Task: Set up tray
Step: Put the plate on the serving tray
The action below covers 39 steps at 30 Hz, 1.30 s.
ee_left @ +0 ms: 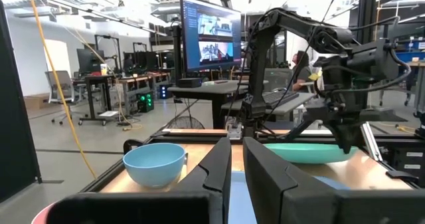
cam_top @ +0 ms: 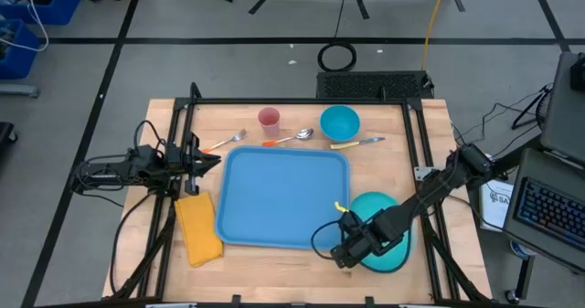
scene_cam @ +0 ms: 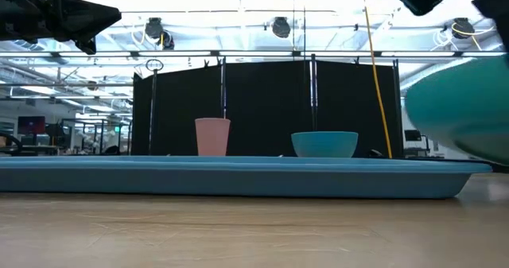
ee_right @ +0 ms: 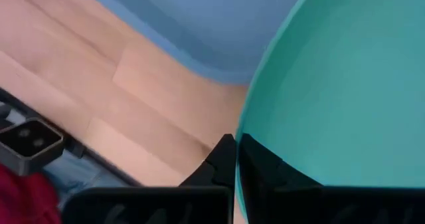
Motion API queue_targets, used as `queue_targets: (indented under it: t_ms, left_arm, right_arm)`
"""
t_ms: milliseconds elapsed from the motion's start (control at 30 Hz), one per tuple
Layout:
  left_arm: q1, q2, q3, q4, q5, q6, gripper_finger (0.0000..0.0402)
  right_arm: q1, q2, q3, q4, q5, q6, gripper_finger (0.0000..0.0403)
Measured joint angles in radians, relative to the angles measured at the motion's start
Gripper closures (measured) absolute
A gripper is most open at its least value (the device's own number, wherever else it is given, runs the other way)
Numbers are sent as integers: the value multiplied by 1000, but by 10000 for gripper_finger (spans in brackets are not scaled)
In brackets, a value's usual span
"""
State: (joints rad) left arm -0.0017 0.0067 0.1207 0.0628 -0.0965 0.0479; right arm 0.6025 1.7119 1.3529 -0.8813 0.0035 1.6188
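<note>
The big blue tray (cam_top: 283, 198) lies flat in the middle of the table. A round teal plate (cam_top: 388, 244) is off the tray's near right corner, and the low view shows it raised at the right (scene_cam: 461, 109). My right gripper (cam_top: 350, 252) is shut on the plate's left rim. My left gripper (cam_top: 212, 162) hovers slightly open above the tray's far left corner and touches nothing; its fingers (ee_left: 219, 177) show in the left wrist view. My right gripper pinches the teal plate's rim (ee_right: 247, 127) on the side toward the tray, one finger on the inner face and one on the outer. The fingers come slanting down from the far right, with the arm passing over the plate. The plate is lifted clear of the table.
Behind the tray's far edge stand a pink cup (cam_top: 269, 120) and a blue bowl (cam_top: 339, 122), with a fork (cam_top: 224, 142), a spoon (cam_top: 291, 138) and a knife (cam_top: 356, 143) lying near them. A yellow napkin (cam_top: 199, 228) lies left of the tray.
</note>
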Motion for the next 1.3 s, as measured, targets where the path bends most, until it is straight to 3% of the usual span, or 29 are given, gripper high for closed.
queue_targets:
  t_ms: [433,1300]
  left_arm:
    - [0,0,0,0,0,0,355]
    - [0,0,0,-9,-8,6,355]
  right_arm:
    - [-101,0,0,17,156,-277,402]
    - [-230,57,0,236,233,-972,403]
